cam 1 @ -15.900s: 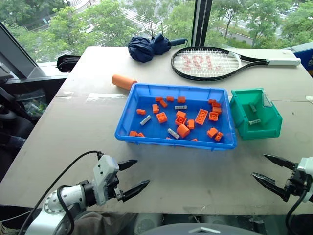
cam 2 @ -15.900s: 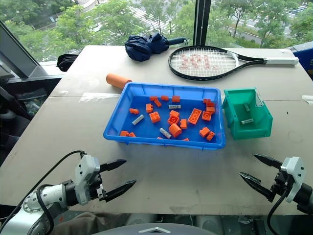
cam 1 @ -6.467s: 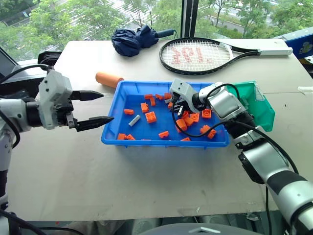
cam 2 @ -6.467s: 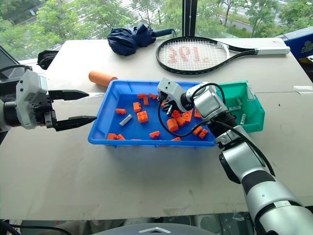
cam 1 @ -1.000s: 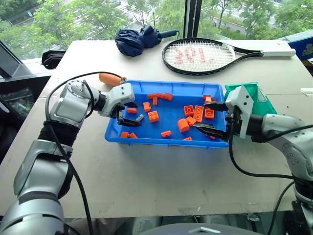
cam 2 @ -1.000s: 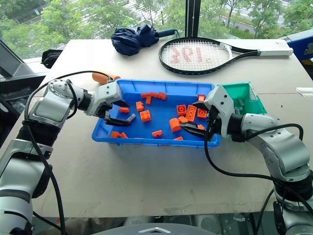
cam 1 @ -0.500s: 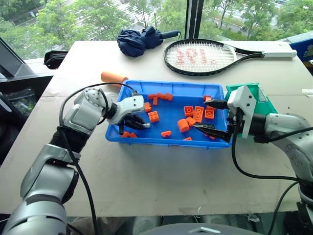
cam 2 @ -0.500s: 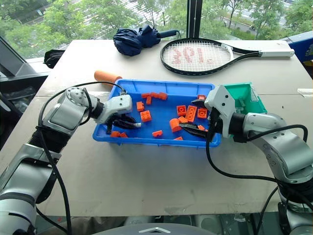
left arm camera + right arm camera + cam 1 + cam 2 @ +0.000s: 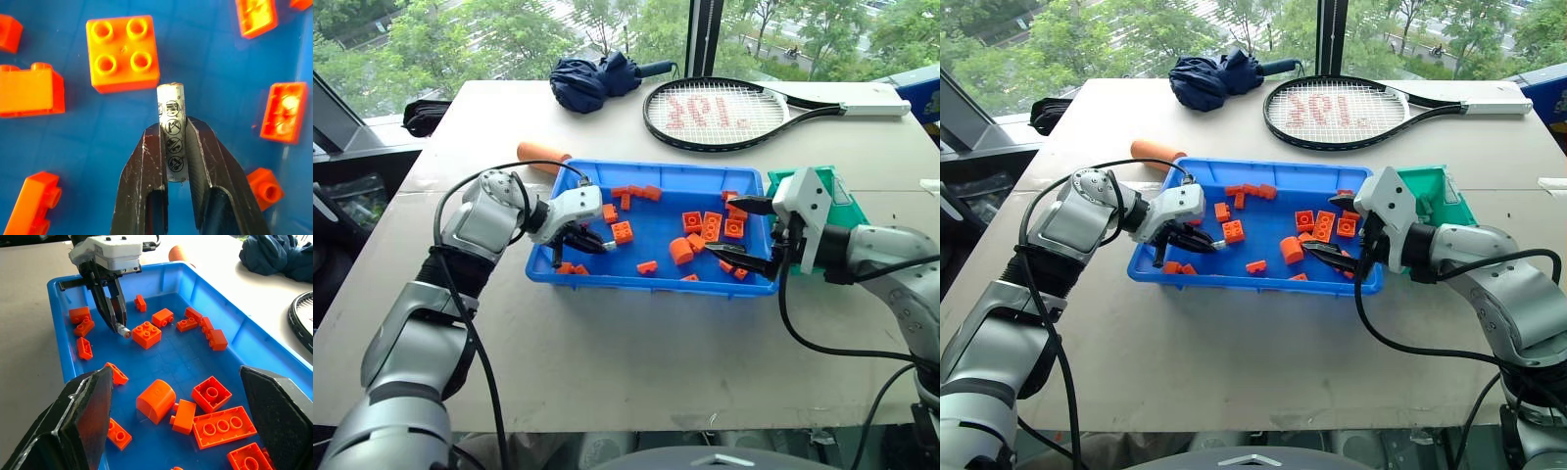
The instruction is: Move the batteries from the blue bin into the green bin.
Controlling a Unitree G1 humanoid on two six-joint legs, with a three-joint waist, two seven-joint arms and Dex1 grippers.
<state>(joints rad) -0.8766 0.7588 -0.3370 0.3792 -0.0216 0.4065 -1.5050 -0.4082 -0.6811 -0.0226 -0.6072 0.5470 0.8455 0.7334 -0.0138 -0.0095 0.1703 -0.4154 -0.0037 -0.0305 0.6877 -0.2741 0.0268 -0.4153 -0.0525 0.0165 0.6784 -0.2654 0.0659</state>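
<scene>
While the left arm reaches in from the left with its elbow bent and its wrist angled downward, the left pincer (image 9: pixel 598 245) sits low inside the left end of the blue bin (image 9: pixel 651 280), pointing down and toward the right. Its two black fingers (image 9: pixel 146 166) are clamped on a battery (image 9: pixel 172 147), a small silver cylinder with dark printed symbols. The battery lies along the line of the fingers and its free end sticks out past the tips, just beside a square orange brick (image 9: pixel 123 46) on the bin floor. Whether the battery is touching the floor or is raised off it, I cannot tell.

The right arm comes in from the right with the forearm lying roughly level, and the right pincer (image 9: pixel 742 235) hangs over the right end of the blue bin, aimed leftward. Its fingers are spread wide and hold nothing, with orange bricks (image 9: pixel 211 394) scattered beneath them.

The green bin (image 9: pixel 1438 196) stands on the desk (image 9: pixel 636 352) just to the right of the blue bin, partly hidden behind the right wrist. A tennis racket (image 9: pixel 729 108) and a folded dark umbrella (image 9: pixel 592 80) lie at the far side.
</scene>
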